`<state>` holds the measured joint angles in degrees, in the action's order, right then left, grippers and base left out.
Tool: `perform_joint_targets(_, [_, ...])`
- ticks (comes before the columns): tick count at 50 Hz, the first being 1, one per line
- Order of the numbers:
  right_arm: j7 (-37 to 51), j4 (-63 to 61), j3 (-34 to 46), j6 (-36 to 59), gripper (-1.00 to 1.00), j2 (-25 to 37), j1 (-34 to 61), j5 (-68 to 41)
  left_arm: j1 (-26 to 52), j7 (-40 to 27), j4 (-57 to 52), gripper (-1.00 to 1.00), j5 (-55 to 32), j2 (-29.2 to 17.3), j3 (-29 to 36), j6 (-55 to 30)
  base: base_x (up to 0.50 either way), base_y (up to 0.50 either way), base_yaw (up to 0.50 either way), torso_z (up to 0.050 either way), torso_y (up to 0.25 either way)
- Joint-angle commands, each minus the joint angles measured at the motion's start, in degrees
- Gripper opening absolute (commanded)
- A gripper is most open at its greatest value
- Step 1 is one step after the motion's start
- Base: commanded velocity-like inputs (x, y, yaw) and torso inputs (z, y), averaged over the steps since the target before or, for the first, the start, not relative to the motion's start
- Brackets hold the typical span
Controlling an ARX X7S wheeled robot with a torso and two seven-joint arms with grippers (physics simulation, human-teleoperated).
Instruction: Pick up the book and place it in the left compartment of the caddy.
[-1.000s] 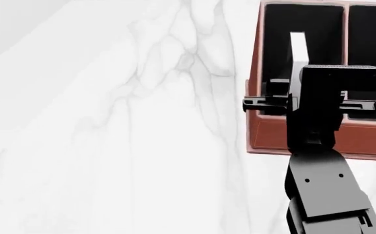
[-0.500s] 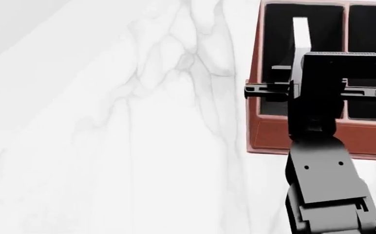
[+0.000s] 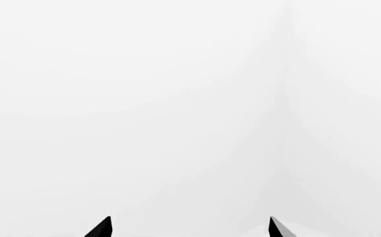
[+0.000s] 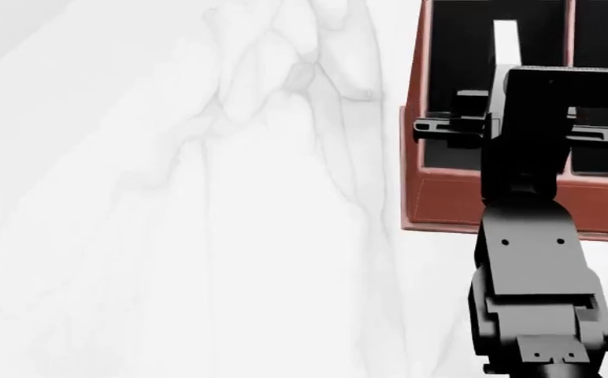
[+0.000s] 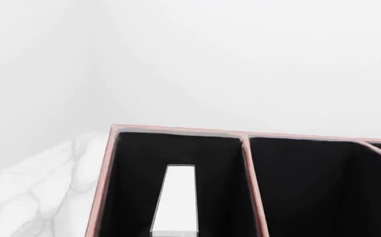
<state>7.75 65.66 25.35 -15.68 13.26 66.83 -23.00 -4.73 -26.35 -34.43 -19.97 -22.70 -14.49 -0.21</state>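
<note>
The reddish-brown caddy [image 4: 461, 206] stands at the right on the white marble table. The book [image 4: 506, 43] stands on edge, white page edges up, inside the left compartment [image 4: 457, 55]. My right gripper [image 4: 520, 130] hovers over that compartment with the book reaching forward from it. Its fingers are hidden under the wrist. In the right wrist view the book [image 5: 177, 197] runs down the middle of the black left compartment [image 5: 131, 187], inside the caddy rim [image 5: 177, 131]. My left gripper [image 3: 189, 231] is open and faces only blank white.
A lengthwise divider [image 4: 570, 31] separates the left compartment from the sections to its right. White marble table [image 4: 178, 197] stretches to the left of the caddy. The left arm is out of the head view.
My right gripper and the book have moved together farther along the left compartment, away from the caddy's front wall. The head view has shifted slightly.
</note>
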Motion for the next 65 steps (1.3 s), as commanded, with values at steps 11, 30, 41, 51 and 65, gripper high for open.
perform_joint_targets(11, [-0.13,-7.18,-0.92,1.95,-1.0,0.23,-0.41,4.44,1.94,1.66,1.96,1.0,0.35,1.18,-0.75,-2.32,0.0,0.0,0.0,0.0,0.0])
perform_joint_targets(30, [0.0,-8.48,-0.31,0.4,-1.0,0.1,-0.39,5.21,1.41,1.73,2.18,1.0,0.81,1.29,-0.85,-0.59,0.0,0.0,0.0,0.0,-0.046])
perform_joint_targets(41, [0.32,-9.22,-0.32,0.15,-1.0,0.33,-0.74,5.23,1.57,1.38,2.12,1.0,0.28,1.12,-0.92,-1.2,0.0,0.0,0.0,0.0,-0.112])
perform_joint_targets(51, [0.77,-10.0,-0.25,0.5,-1.0,0.54,-0.8,5.33,1.6,1.25,2.09,1.0,-0.61,1.2,-1.36,-0.86,0.0,0.0,0.0,0.002,-0.136])
perform_joint_targets(65, [-1.75,8.86,-1.09,-11.87,-1.0,-3.21,5.04,6.45,1.35,1.43,1.88,1.0,-1.36,1.06,-1.44,-0.57,0.0,0.0,0.0,0.0,0.001])
